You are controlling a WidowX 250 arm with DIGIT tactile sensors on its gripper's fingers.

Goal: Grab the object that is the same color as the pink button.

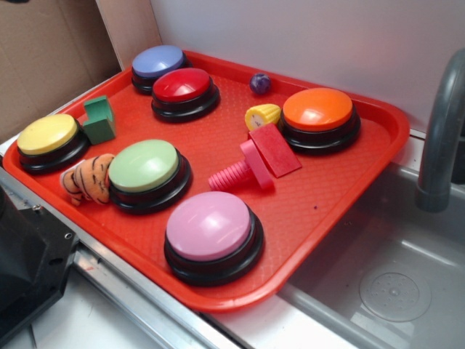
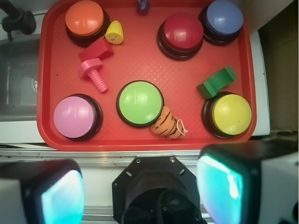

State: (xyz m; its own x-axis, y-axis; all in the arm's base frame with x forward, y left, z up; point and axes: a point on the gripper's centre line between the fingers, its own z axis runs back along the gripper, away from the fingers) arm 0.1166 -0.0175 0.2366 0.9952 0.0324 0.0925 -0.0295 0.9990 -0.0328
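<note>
The gripper [image 2: 140, 186] hangs over the metal ledge just outside the near rim of the red tray [image 2: 149, 70], its two fingers [image 2: 219, 186] spread wide with nothing between them (their inner faces glow teal in the wrist view). It is well apart from everything on the tray.

Nearest the gripper sit the green button [image 2: 140, 102], a striped orange plush toy [image 2: 167, 124] leaning against that button's base, and the yellow button [image 2: 232, 114]. The pink button [image 2: 74, 117] occupies the tray's near corner on the sink side. Just beyond it lies the pink bolt [image 2: 94, 74], flat on its side, ribbed shaft pointing toward the green button, its head touching a red wedge block [image 2: 96, 49].

The tray rests on a pale countertop beside a grey sink basin [image 1: 392, 269] with a grey faucet [image 1: 439, 138]; a white wall and brown cardboard stand behind.
</note>
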